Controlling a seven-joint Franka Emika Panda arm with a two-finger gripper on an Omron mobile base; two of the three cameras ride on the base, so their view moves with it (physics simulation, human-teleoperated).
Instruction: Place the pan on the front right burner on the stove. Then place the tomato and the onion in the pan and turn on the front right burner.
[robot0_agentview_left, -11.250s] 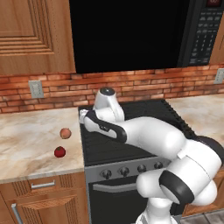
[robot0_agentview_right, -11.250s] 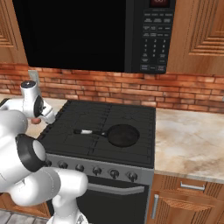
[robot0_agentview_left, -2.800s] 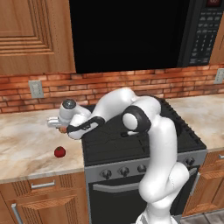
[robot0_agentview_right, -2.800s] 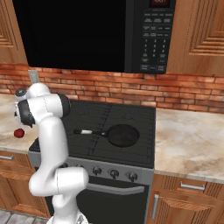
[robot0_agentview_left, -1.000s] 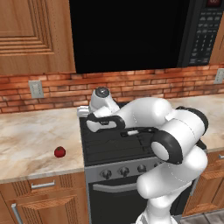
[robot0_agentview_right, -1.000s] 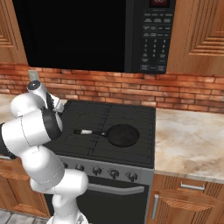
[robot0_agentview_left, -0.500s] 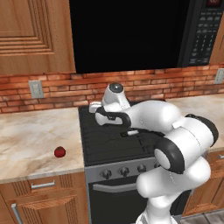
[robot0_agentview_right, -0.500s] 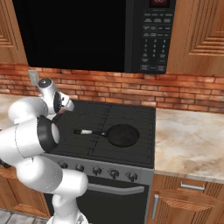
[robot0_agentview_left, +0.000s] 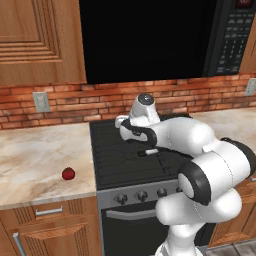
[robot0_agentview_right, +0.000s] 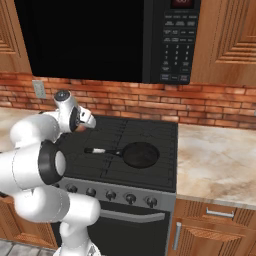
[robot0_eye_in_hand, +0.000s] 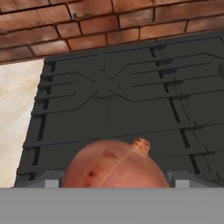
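Observation:
In the hand view the tan-pink onion sits between my fingertips, and my gripper is shut on it above the left rear grate of the stove. From the base views, the gripper hovers over the stove's back left. The black pan rests on the front right burner, its handle pointing left. On the left counter lies the red tomato.
A brick wall and a dark microwave stand behind and above the cooktop. Marble counter flanks the stove on both sides. A row of knobs runs along the stove front.
My arm has swung right, from the stove's left edge to over its rear left grate, with the onion held in the gripper. Pan and tomato have stayed put.

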